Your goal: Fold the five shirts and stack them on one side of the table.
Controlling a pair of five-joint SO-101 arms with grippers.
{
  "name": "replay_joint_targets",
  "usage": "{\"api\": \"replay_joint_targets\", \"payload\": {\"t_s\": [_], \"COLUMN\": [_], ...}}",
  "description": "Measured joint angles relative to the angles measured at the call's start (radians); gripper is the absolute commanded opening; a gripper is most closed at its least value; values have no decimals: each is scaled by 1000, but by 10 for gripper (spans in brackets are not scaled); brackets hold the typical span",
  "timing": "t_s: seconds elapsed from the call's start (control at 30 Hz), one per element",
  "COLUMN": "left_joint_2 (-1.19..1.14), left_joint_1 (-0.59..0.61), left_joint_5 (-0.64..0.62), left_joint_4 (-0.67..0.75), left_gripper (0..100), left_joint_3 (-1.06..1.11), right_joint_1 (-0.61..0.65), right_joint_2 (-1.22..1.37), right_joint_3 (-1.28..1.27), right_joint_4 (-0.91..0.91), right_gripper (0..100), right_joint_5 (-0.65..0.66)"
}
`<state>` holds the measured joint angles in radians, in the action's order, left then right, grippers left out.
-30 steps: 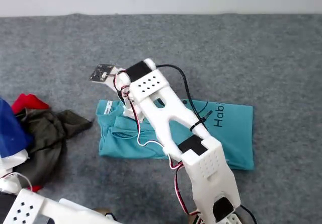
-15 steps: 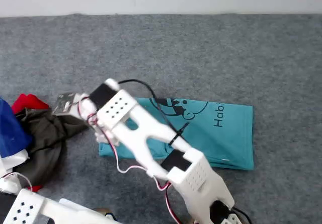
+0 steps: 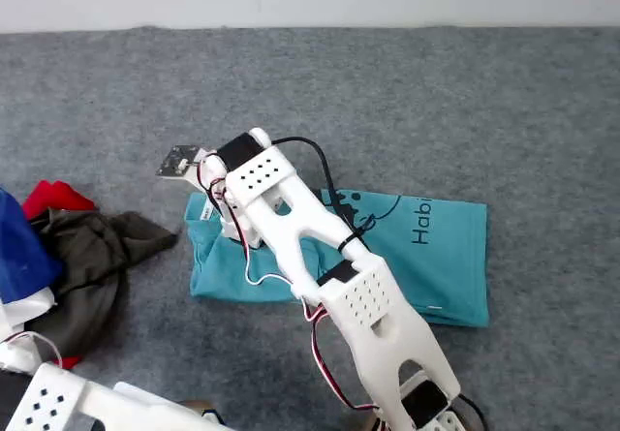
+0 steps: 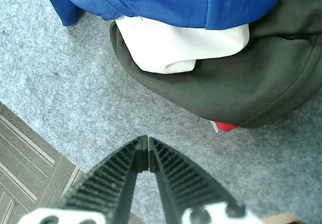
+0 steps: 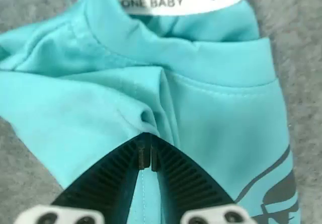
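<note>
We've the teal shirt (image 5: 216, 133) partly folded beneath our right gripper (image 5: 145, 139), the heap of shirts (image 4: 241, 83) waiting ahead of our left gripper (image 4: 148, 141), both clamped shut, only the left empty.

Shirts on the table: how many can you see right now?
5. A teal shirt lies mid-table; a red shirt, an olive shirt, a blue shirt and a white shirt are heaped at the high view's left edge, partly hidden.
</note>
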<state>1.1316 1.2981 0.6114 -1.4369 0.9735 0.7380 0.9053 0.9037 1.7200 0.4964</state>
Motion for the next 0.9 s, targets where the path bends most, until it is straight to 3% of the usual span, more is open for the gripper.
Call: {"api": "replay_joint_targets", "payload": {"t_s": [0.3,0.53,0.73,0.9], "left_joint_2": [0,0,0,0], "left_joint_1": [0,0,0,0], "left_joint_5": [0,0,0,0], "left_joint_4": [0,0,0,0], "left_gripper": [15,15,15,15], "left_joint_3": [0,0,0,0], "right_joint_1": [69,66,-83,-272], "right_joint_2": [-11,-140,-408,-681], "right_joint_3": [114,-17,-256,-566], "right_joint_4": [34,35,35,35], "right_gripper": [10,10,10,10], "right_joint_5": [2,-5,-143,-167]}}
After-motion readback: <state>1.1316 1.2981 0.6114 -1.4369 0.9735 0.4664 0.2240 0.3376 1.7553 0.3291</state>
